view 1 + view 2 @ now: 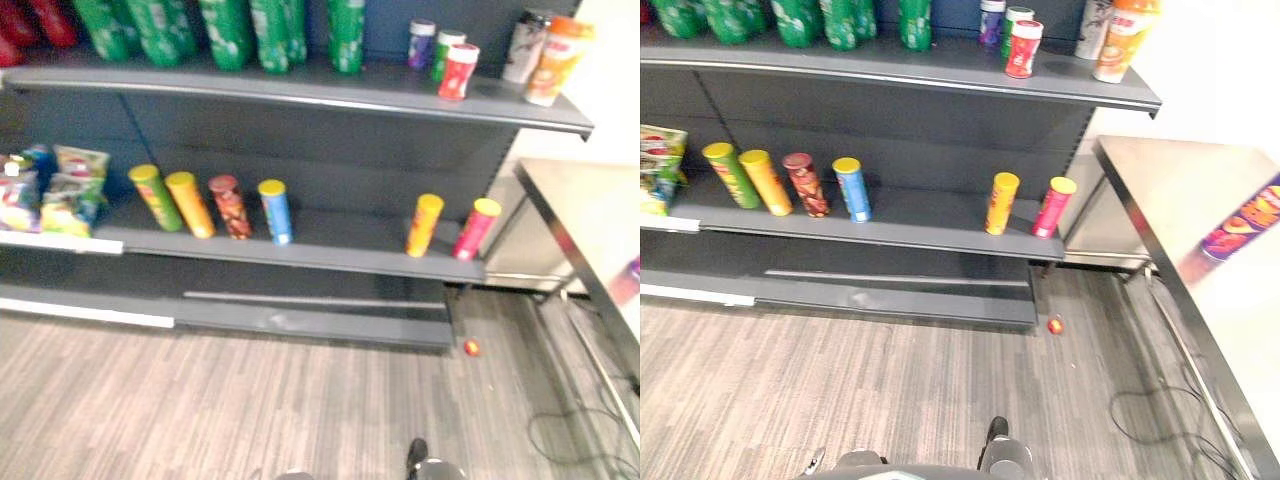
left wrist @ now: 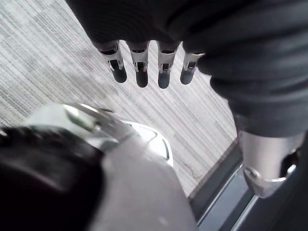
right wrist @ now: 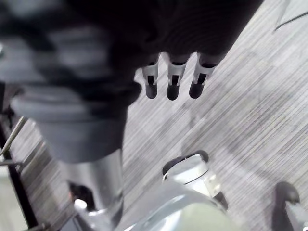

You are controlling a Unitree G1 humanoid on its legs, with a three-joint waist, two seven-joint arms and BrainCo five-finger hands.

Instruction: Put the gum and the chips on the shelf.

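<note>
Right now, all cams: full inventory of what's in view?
shelf unit: one, dark grey, ahead
green containers: several, top shelf, left
small cans: three, purple, green, red, top shelf
tall containers: two, white-dark and orange, top shelf's right end
chip cans: six, green, orange, red-brown, blue, yellow, pink, lower shelf
snack bags: several, mixed colours, lower shelf's left end
small object: one, red-orange, floor by shelf's right corner
steel table: one, silver, right of shelf
purple can: one, standing on steel table
left hand: open, empty, above floor
right hand: open, empty, above floor
</note>
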